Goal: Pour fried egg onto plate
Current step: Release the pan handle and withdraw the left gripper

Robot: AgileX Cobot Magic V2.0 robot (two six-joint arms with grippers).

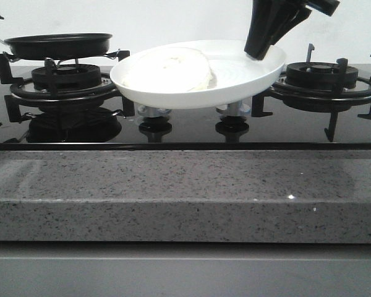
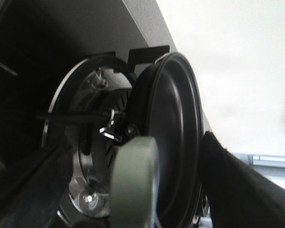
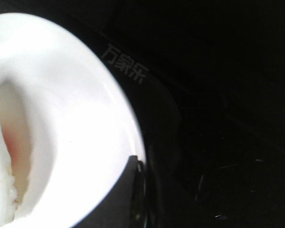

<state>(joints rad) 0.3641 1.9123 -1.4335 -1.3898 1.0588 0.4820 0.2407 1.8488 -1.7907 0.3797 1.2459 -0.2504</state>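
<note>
The white plate (image 1: 235, 80) hangs slightly tilted just above the hob's knobs, between the two burners. My right gripper (image 1: 260, 52) is shut on its right rim. In the right wrist view one dark finger (image 3: 126, 190) lies over the rim of the plate (image 3: 85, 118). The fried egg (image 1: 168, 71) lies on the plate's left half, and its orange yolk shows in the right wrist view (image 3: 9, 142). The black frying pan (image 1: 59, 44) sits level at the left burner's grate. My left gripper (image 2: 133, 199) is open around the pan's grey-green handle (image 2: 135, 166), with gaps on both sides.
Left burner with black grate (image 1: 65, 77) is under the pan. Right burner and grate (image 1: 321, 77) are to the right of the plate. Knobs (image 1: 154, 114) sit under the plate on the glossy black hob. A grey speckled counter edge (image 1: 185, 192) runs along the front.
</note>
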